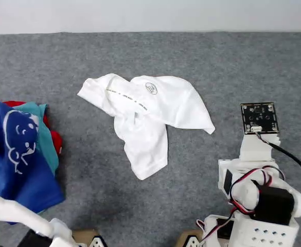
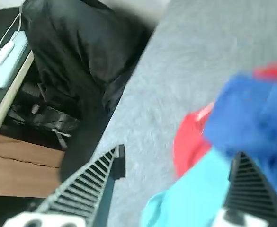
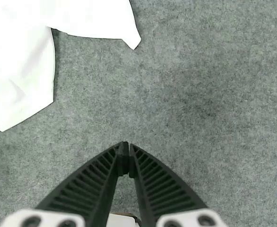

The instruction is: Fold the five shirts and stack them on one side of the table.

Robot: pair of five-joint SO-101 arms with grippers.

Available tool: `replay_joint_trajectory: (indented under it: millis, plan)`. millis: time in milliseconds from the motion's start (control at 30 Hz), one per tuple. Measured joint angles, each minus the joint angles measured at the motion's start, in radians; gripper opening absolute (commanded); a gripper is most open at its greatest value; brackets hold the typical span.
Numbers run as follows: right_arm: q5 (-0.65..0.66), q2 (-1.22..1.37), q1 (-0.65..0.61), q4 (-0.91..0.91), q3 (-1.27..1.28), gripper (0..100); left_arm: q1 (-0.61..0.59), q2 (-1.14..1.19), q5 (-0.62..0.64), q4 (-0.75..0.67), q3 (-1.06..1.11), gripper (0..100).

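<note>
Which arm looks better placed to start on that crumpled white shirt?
Probably the right. The right hand, shut, is over bare mat just beside the white shirt; the left hand is open above the coloured pile, away from it.

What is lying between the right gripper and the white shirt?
Only bare grey table cover lies between the right gripper and the white shirt, as the right wrist view shows.
</note>
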Motion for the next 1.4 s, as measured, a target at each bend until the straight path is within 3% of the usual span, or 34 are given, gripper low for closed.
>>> replay_joint_trajectory:
  millis: [100, 233, 367, 600, 867, 1000, 1167, 1400]
  plan:
    - [0.000, 0.000, -0.002, 0.000, -0.005, 0.9, -0.023, 0.000, -0.146, 0.083, -0.005, 34]
    - [0.000, 0.008, -0.112, 0.000, -0.043, 0.9, -0.064, -0.028, -0.172, 0.107, -0.009, 34]
    - [0.000, 0.164, -0.281, 0.000, -0.100, 0.9, -0.106, -0.049, -0.092, 0.107, 0.023, 34]
    - [0.000, 0.526, -0.434, 0.005, -0.348, 0.9, -0.212, -0.049, 0.040, 0.107, 0.107, 34]
    - [0.003, 1.051, -0.439, -0.020, -0.674, 1.0, -0.325, -0.051, 0.081, 0.107, 0.163, 34]
    - [0.097, 1.303, -0.434, -0.012, -0.882, 9.1, -0.362, -0.051, 0.081, 0.107, 0.167, 34]
    - [0.193, 1.511, -0.342, 0.005, -1.073, 24.3, -0.338, -0.051, 0.081, 0.158, 0.167, 34]
    - [0.275, 1.633, -0.204, 0.005, -1.114, 25.7, -0.256, -0.051, 0.084, 0.244, 0.167, 34]
